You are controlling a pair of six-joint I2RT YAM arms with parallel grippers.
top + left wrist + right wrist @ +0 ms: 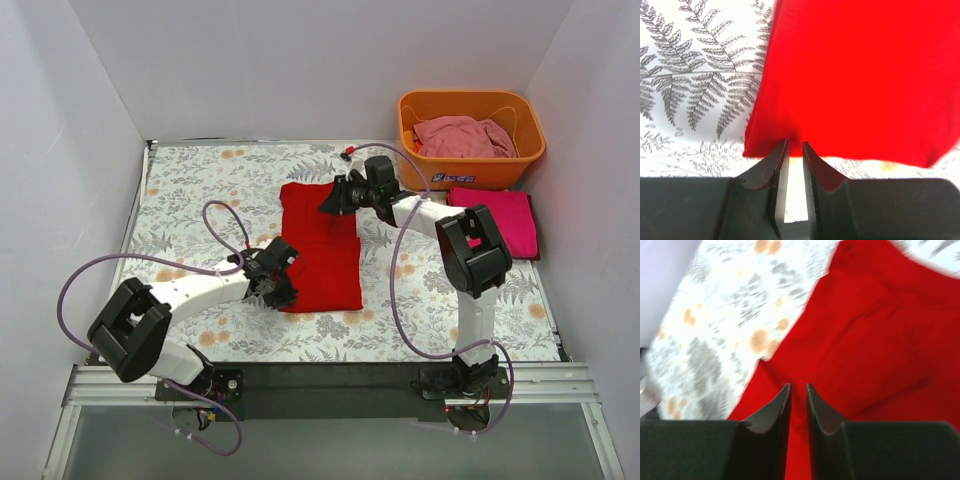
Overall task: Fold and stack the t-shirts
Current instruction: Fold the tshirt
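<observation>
**Black fingers of left gripper (795,143) and right gripper (798,385) at opposite ends of the bright red cloth t-shirt (320,265); grip unconfirmed**

Red tee lies flat mid-table on the fern-and-flower printed tabletop (190,190). Its long axis runs from the arm bases toward the far wall. The near end is wider than the far end, and the right edge steps in partway along. Can't tell which end is the collar.

left gripper: jaws nearly together, thin slit, tips at the near hem close to its left corner. Bare table shows through the slit lower down. Can't tell if cloth is pinched.

right gripper: same thin slit, tips over creased cloth at the far end, red showing through the gap. View is blurred; pinching or just resting, can't tell.

magenta-pink cloth t-shirt (495,220) lies folded at the right, just beside the orange plastic basket (510,168), partly covered by the right arm's elbow. dusty pale pink cloth t-shirt (460,135) is bunched inside the basket, its lower part hidden by the wall.
</observation>
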